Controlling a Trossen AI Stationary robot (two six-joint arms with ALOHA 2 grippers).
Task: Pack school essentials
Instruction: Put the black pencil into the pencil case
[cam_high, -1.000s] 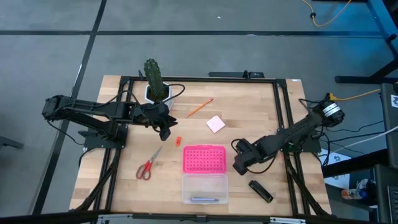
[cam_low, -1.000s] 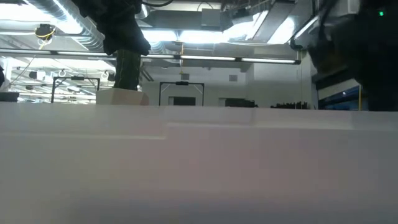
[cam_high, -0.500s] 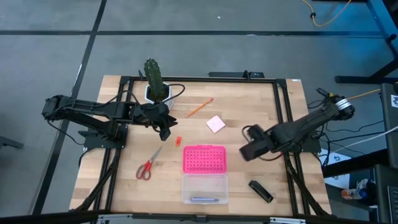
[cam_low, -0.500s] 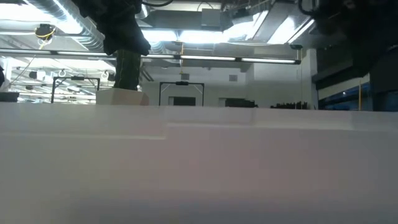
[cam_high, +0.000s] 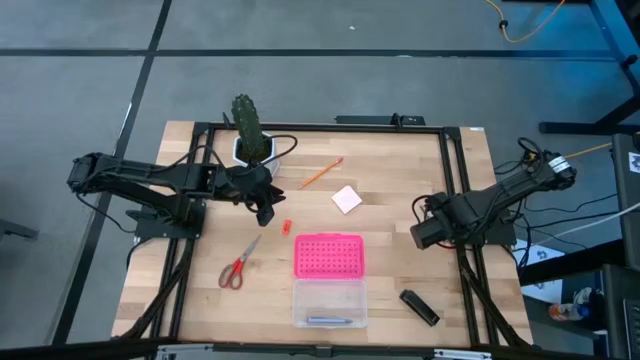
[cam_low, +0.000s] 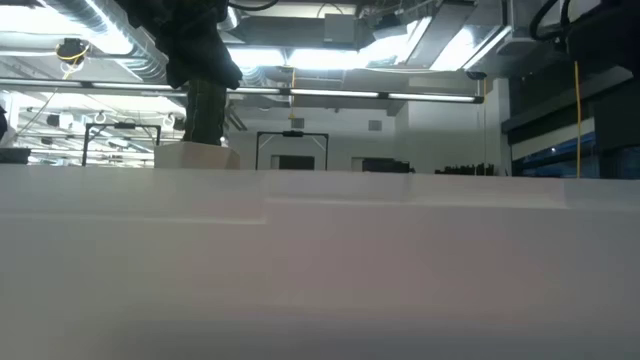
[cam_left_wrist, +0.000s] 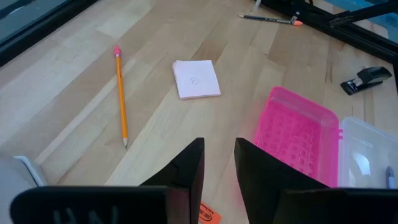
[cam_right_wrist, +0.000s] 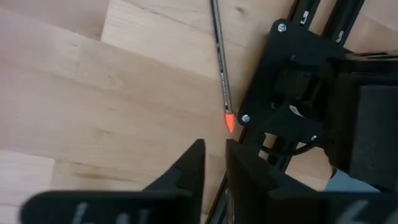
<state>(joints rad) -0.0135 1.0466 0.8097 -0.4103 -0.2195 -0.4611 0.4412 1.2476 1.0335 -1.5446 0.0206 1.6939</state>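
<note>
Stationery lies scattered: scissors (cam_high: 238, 268), orange pencil (cam_left_wrist: 120, 94), pink notepad (cam_left_wrist: 196, 79), black stapler (cam_high: 419, 307). Only one pen (cam_high: 328, 320) is in the clear box (cam_high: 329, 290). The left gripper (cam_left_wrist: 218, 163) waits slightly apart; the right gripper (cam_right_wrist: 214, 162), nearly closed and empty, hovers by a dark pencil (cam_right_wrist: 219, 59), probably the next pick.

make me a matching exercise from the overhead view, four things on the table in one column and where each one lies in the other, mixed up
Things:
1. red-handled scissors
2. black oblong block
3. pale pink square notepad
4. orange pencil

Places:
A. near the right front corner of the table
B. just right of the cactus pot
C. left of the pink dotted lid
D. mid-table, behind the pink dotted lid

Pairs: 1-C, 2-A, 3-D, 4-B
</note>
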